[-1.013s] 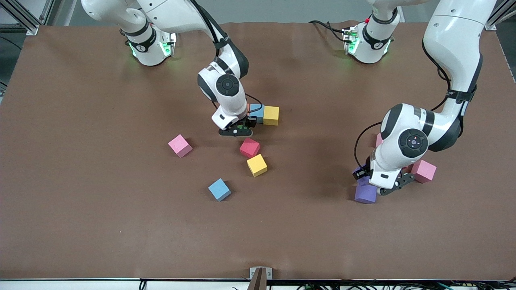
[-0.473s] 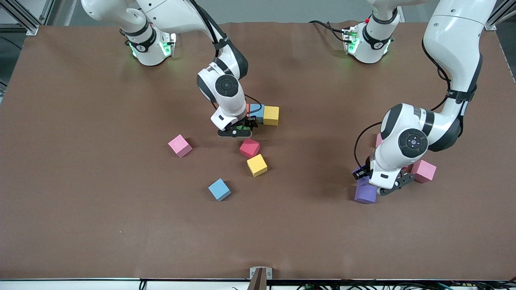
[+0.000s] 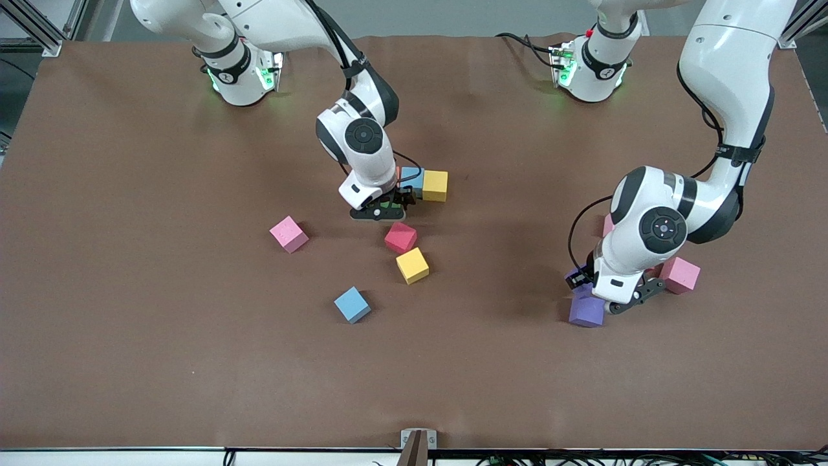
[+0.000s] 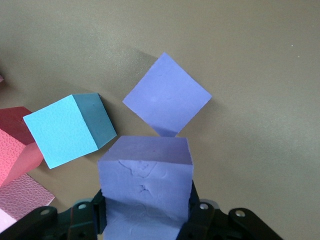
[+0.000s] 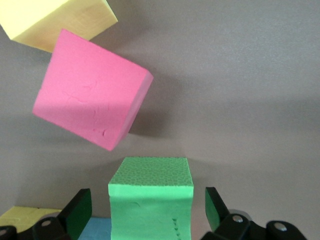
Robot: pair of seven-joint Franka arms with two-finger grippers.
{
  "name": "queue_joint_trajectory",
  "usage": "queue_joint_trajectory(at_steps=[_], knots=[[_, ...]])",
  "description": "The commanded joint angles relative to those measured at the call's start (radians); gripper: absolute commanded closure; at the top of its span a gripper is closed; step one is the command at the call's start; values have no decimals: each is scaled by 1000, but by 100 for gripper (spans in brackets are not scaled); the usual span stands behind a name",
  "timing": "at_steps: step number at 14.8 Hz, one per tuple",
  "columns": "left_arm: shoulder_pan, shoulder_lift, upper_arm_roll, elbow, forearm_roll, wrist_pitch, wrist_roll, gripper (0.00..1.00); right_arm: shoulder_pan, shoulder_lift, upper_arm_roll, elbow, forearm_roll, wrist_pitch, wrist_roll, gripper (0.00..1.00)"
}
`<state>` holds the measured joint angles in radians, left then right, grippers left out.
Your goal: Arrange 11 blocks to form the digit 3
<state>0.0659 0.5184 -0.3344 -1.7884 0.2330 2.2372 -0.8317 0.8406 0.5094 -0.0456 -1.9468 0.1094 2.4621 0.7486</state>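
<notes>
My right gripper [image 3: 381, 210] stands open around a green block [image 5: 150, 200] on the table, with a gap on each side. That block sits against a row of a blue block [image 3: 412, 179] and a yellow block [image 3: 435, 186]. A red block [image 3: 401, 237], a second yellow block [image 3: 412, 265] and a second blue block [image 3: 352, 304] lie loose nearer the front camera. My left gripper [image 3: 620, 299] is shut on a purple block [image 4: 145, 185] toward the left arm's end. A second purple block [image 4: 166, 95] lies corner-on just past it, with a light blue block [image 4: 67, 130] beside it.
A pink cube [image 3: 288, 233] lies alone toward the right arm's end. Another pink cube [image 3: 679, 275] sits close beside the left hand, and a pink edge [image 3: 608, 224] shows by the left forearm. A dark red block [image 4: 15, 125] lies near the light blue one.
My right gripper's fingers have opened off the green block, and that hand has shifted slightly. The left arm and its purple block have not moved.
</notes>
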Motion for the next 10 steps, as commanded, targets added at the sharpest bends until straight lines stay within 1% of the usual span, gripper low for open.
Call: queue_joint_trajectory(at_steps=[1, 4, 6, 8, 10], knots=[[-1, -6, -1, 6, 19, -19, -21, 57, 0, -35, -3, -8, -5, -47, -18, 0], [-3, -6, -1, 6, 19, -18, -20, 57, -3, -41, -5, 17, -5, -100, -31, 0], [-1, -6, -1, 6, 19, -19, -20, 57, -29, -70, -8, 28, -5, -141, -32, 0], [-3, -6, -1, 6, 19, -18, -20, 57, -47, -98, -13, 26, -5, -146, -22, 0], [-3, -4, -1, 6, 17, -19, -20, 57, -72, -120, -39, 25, -5, -172, -20, 0]])
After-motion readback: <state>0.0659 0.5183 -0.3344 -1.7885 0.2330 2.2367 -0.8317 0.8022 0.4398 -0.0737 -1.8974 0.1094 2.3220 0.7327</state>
